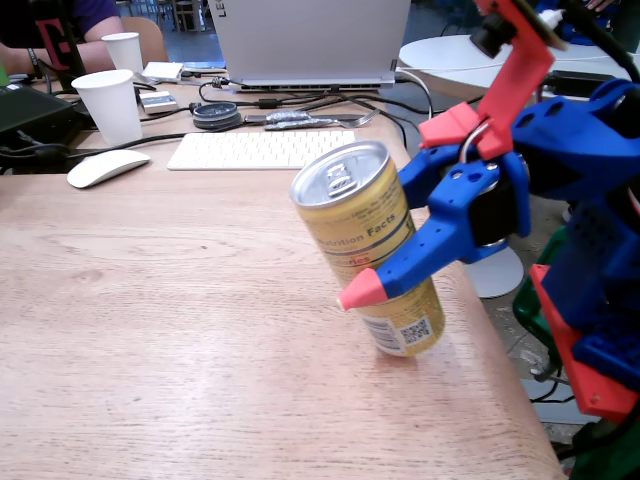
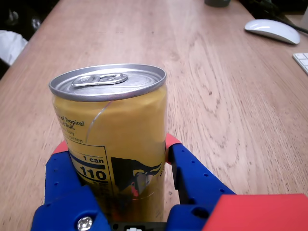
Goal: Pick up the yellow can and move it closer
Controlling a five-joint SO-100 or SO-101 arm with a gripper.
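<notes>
Near the table [image 1: 150, 330] edge, the gripper [image 2: 115, 149] clamps the tilted yellow can [image 1: 365, 245].

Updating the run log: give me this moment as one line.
hand: shut on yellow can | can: tilted, base on table near right edge in fixed view | phase: grasped, move pending

The fixed view stands off the near edge of the light wooden surface [image 1: 150, 330], raised and looking obliquely down and across it toward a grey laptop [image 1: 310, 40] at the far side. The wrist view rides close behind the blue-and-red plastic tool [image 2: 115, 147], facing along the same surface. Both share the tall golden-yellow metal can [image 1: 365, 245] and the white computer mouse [image 2: 272, 30].
</notes>
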